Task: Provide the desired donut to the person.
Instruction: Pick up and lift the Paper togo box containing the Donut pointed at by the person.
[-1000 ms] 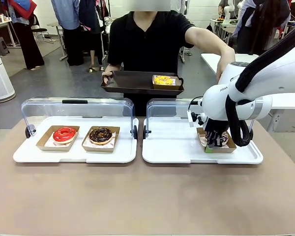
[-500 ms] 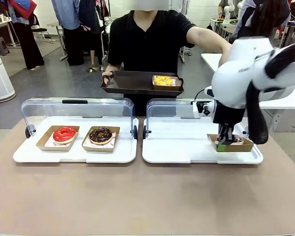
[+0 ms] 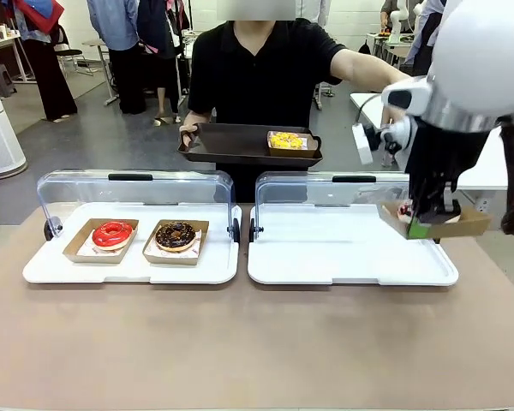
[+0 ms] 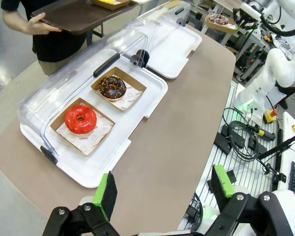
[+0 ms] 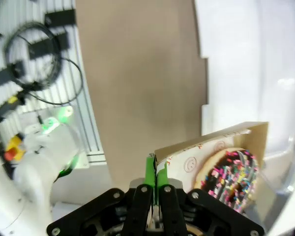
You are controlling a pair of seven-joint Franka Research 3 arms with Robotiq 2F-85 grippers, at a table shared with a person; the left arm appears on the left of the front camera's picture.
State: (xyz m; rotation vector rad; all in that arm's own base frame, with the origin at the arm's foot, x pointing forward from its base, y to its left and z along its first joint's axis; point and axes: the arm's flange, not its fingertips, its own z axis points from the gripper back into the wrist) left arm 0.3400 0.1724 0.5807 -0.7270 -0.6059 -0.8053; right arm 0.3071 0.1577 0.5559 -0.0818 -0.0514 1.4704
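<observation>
Your right gripper (image 5: 156, 172) was clenched on the near wall of a cardboard carton (image 5: 212, 139), green pads pinching the edge between them. In that carton sat the sprinkled donut (image 5: 230, 178), dark glaze with coloured sprinkles. From the front, you had the carton held in the air over the far right corner of the right white tray (image 3: 325, 248), partly overhanging its right edge.

Your left gripper (image 4: 163, 189) was released, with nothing between its fingers, hovering at the near left of the table (image 3: 240, 342).

The person (image 3: 257, 77) stood at the far side, holding a brown serving tray (image 3: 227, 141) level with one hand (image 3: 188, 134), a yellow donut (image 3: 284, 139) at its right end, while the other arm reached out to the right. On the left white tray (image 3: 51, 270) sat a red donut (image 3: 112, 234) and a chocolate donut (image 3: 175, 235), side by side in their own cartons.
</observation>
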